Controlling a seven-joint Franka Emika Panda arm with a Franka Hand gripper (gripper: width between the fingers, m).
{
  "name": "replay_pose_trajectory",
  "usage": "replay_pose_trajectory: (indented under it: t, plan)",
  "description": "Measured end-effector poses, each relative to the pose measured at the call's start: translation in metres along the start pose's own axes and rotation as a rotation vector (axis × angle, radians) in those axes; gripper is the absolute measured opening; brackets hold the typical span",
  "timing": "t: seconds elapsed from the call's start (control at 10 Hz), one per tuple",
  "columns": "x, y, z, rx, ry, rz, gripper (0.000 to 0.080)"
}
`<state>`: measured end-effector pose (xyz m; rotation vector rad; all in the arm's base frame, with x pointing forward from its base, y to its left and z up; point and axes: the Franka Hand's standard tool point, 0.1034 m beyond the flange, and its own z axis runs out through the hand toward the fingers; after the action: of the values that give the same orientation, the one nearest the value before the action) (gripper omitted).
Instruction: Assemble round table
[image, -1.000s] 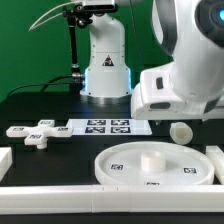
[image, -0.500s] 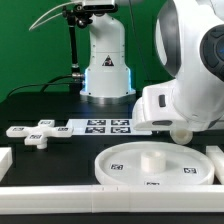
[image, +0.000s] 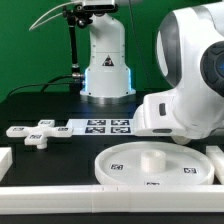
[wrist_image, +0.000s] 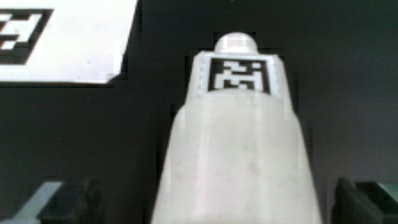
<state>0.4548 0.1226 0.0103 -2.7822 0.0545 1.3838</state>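
Gripper (wrist_image: 210, 205): you see its fingers (wrist_image: 50, 200) spread wide, one on each side of the leg, holding nothing.
Leg (wrist_image: 231, 130): lies on its side on the black table (wrist_image: 338, 80), near the marker board (wrist_image: 63, 40); straddled so that a closing grip would likely take it across its width (the exterior view hides it behind the arm (image: 190, 70)).
Disc (image: 150, 165): flat in front, waiting for the leg.
Cross-shaped foot (image: 38, 132): well apart, at the exterior view's left.
Obstacles: none between fingers and leg.

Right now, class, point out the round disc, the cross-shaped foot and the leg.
round disc (image: 152, 158), exterior view, on its central hub.
cross-shaped foot (image: 38, 131), exterior view, on the cross's centre.
leg (wrist_image: 231, 145), wrist view, on its white shaft.
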Motion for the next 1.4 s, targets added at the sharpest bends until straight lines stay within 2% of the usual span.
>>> replay_pose_trajectory:
  t: [0.3, 0.4, 0.5, 0.9, 1.0, 1.1, 1.3, 1.4]
  plan:
    - [0.003, -0.001, 0.001, 0.001, 0.014, -0.007, 0.0629]
    - [0.003, -0.001, 0.001, 0.001, 0.014, -0.007, 0.0460]
    - [0.003, -0.001, 0.001, 0.001, 0.014, -0.007, 0.0409]
    - [0.002, 0.000, -0.001, 0.000, 0.017, -0.015, 0.0409]
    - [-0.001, 0.001, -0.007, -0.002, 0.023, -0.040, 0.0409]
    - [-0.012, 0.004, -0.020, -0.003, 0.015, -0.078, 0.0409]
    - [-0.035, 0.012, -0.053, -0.002, 0.009, -0.147, 0.0409]
    - [-0.040, 0.012, -0.067, -0.009, 0.026, -0.181, 0.0410]
